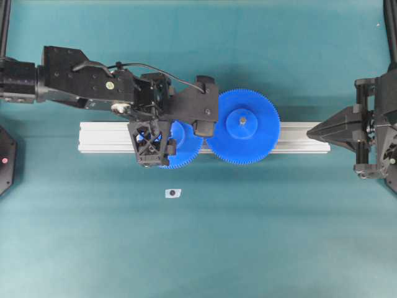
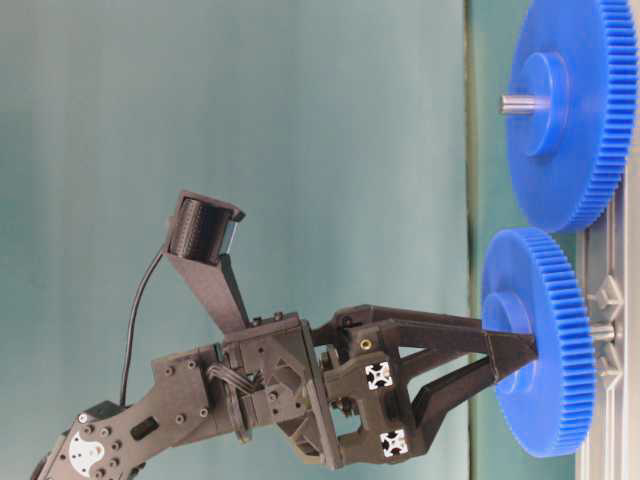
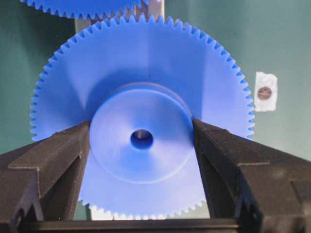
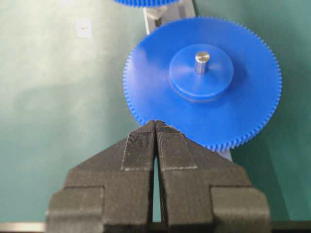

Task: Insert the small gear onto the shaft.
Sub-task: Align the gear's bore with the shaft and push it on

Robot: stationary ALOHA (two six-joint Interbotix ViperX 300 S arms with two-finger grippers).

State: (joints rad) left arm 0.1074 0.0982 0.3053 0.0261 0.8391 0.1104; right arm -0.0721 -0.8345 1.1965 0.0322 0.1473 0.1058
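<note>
My left gripper (image 3: 141,128) is shut on the raised hub of the small gear (image 3: 141,63), one finger pressing each side of the hub. It holds the small gear (image 2: 545,300) just off the rail, teeth close to the larger gear's. The shaft (image 2: 601,330) shows as a short silvery stub between the gear's back face and the rail. From overhead the left gripper (image 1: 155,146) covers most of the small gear (image 1: 186,152). My right gripper (image 4: 156,124) is shut and holds nothing, hovering off the rail's right end (image 1: 313,130).
The larger blue gear (image 1: 243,127) sits on the aluminium rail (image 1: 105,136) with its grey pin (image 4: 201,62) sticking out of the hub. A small white sticker with a dark dot (image 1: 173,193) lies on the teal table in front of the rail.
</note>
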